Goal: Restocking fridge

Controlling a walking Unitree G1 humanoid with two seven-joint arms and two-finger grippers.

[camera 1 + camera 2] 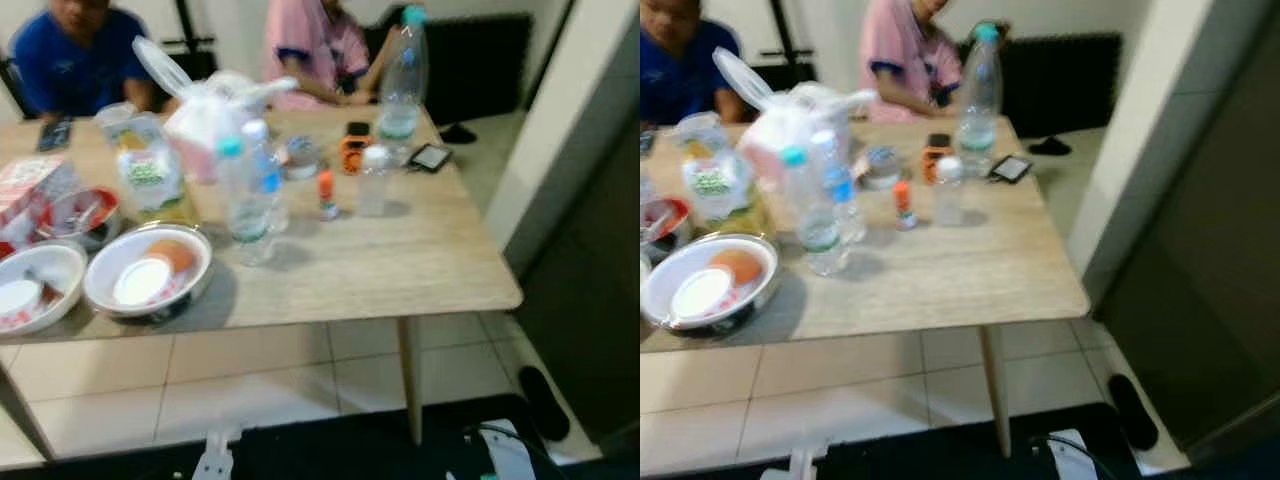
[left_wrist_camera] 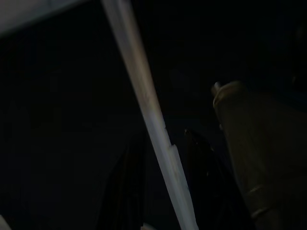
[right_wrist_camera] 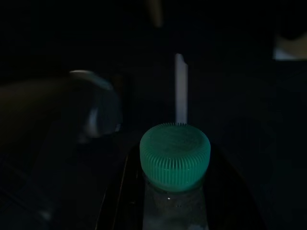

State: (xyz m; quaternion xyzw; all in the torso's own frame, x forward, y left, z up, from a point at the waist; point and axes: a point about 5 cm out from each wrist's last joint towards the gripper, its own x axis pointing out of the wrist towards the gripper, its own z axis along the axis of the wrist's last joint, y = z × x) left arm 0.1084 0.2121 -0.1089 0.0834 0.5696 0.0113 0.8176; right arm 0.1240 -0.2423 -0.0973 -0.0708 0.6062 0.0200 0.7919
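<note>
A green-capped bottle [image 3: 175, 165] is pinched between the two black fingers of the right gripper [image 3: 175, 201], cap upward — a hold that suits carrying it upright, presumably towards the fridge. Clear liquid can be made out just under the cap; how full it is cannot be told in the dark. The left gripper [image 2: 160, 191] hangs in shade with its fingers spread and nothing between them, a pale bar crossing in front of it.

The remaining stock is gathered on the wooden table [image 1: 420, 270]. Near the table's middle a cluster of small water bottles [image 1: 245, 195] stands upright, each partly filled with clear water. At the table's far edge a tall bottle [image 1: 402, 75] with a teal cap stands near a seated person. Towards the table's left end a white bowl [image 1: 148, 270] is seen holding a white disc and something orange — blurred, so not named further. Behind the cluster a white plastic bag [image 1: 210, 110] lies bunched, contents hidden.
</note>
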